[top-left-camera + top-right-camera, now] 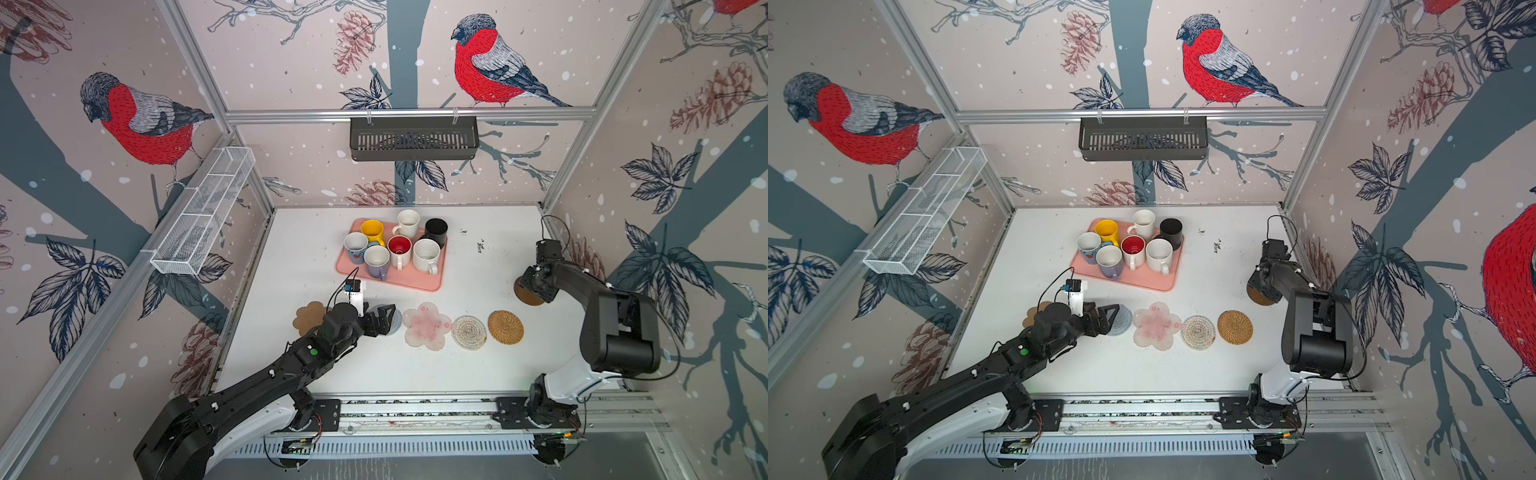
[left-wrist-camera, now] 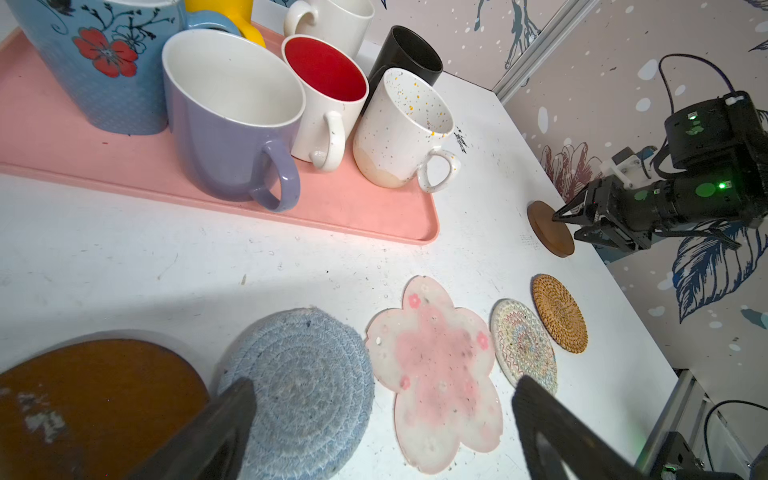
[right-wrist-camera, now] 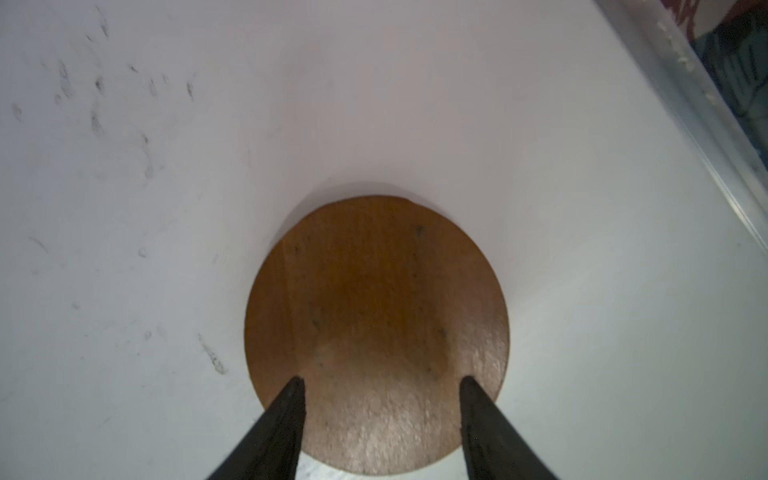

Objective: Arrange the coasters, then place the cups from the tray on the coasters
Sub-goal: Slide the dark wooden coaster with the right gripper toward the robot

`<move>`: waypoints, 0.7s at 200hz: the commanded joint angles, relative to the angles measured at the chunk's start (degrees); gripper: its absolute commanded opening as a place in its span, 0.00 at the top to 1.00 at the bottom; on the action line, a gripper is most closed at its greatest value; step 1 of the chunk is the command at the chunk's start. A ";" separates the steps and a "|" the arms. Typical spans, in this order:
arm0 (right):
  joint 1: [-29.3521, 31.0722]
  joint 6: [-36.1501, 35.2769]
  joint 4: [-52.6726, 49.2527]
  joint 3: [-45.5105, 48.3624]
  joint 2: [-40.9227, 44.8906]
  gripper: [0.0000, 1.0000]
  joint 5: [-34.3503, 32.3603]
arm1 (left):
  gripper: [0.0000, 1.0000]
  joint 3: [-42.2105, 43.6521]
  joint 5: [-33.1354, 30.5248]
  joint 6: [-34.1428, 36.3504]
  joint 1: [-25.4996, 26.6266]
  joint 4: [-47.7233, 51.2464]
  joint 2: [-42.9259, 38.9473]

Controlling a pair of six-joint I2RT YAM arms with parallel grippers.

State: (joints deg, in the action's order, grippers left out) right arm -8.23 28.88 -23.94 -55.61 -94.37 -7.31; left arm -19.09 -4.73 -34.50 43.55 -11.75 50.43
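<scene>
The salmon-pink tray (image 1: 415,283) holds several cups, among them yellow (image 1: 372,230), black (image 1: 436,231), red-inside (image 1: 399,246) and lavender (image 2: 232,137). In front lies a row of coasters: tan (image 1: 308,318), grey-blue (image 2: 307,386), pink-white flower (image 1: 427,326), cream rope (image 1: 468,331), golden rattan (image 1: 505,327). My left gripper (image 2: 384,384) hangs open, well above the table by the grey-blue coaster, holding nothing. A brown disc coaster (image 3: 374,316) lies flat near the right wall. My right gripper (image 3: 382,380) is open, with its fingertips just over the disc's near part.
A black slotted basket (image 1: 413,139) hangs on the back rail and a white wire basket (image 1: 203,212) on the left wall. The aluminium frame post (image 3: 706,124) runs close beside the brown disc. Bare white table lies between the tray and the coaster row.
</scene>
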 commanded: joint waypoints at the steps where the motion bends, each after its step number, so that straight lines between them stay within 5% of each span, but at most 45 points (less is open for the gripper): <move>1: 0.05 -1.55 -0.14 -2.35 -1.43 0.39 -1.04 | 0.03 0.11 -1.03 0.81 -0.06 -2.20 0.18; 140: 2.45 -5.21 0.35 -10.05 -10.62 0.41 -2.45 | 0.03 -0.11 -1.25 1.34 -0.04 -2.91 2.48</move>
State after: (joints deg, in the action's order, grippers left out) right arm -6.02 23.73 -23.51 -65.39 -104.44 -8.01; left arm -19.09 -5.41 -34.06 43.55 -12.38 52.75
